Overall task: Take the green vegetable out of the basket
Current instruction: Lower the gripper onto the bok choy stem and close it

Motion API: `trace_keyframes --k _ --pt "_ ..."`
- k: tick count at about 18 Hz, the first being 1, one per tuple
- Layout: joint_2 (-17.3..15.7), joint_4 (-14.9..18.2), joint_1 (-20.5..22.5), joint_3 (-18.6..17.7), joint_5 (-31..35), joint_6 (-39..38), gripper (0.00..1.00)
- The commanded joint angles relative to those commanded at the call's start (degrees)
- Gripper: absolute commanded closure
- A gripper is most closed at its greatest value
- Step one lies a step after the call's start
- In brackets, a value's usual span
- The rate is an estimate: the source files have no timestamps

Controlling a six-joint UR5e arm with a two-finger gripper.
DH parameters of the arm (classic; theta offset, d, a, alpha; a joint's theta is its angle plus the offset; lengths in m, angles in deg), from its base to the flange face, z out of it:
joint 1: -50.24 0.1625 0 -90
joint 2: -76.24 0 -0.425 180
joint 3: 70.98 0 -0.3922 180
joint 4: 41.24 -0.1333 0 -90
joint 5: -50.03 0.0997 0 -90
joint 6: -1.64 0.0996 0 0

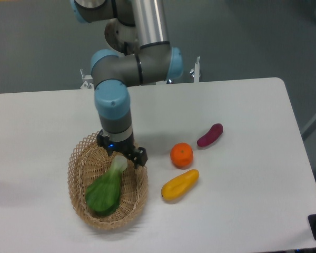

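The gripper hangs over the far end of the basket, right above the pale stalk end of the green vegetable, its two fingers spread to either side and holding nothing; whether they touch the stalk cannot be told. The vegetable lies inside the basket on the white table, leaves toward the near rim. To the right, well apart from the basket, sit an orange, a yellow squash and a purple piece.
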Motion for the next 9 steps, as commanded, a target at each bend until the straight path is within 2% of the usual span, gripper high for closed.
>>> trace_keyframes --k 2,5,9 --pt "0.8 -0.1 -0.2 0.1 0.2 -0.5 0.00" --pt "1.9 -2.5 -0.8 0.0 1.6 -0.5 0.00" --pt "2.9 -4.1 -1.1 0.3 2.2 -0.5 0.00"
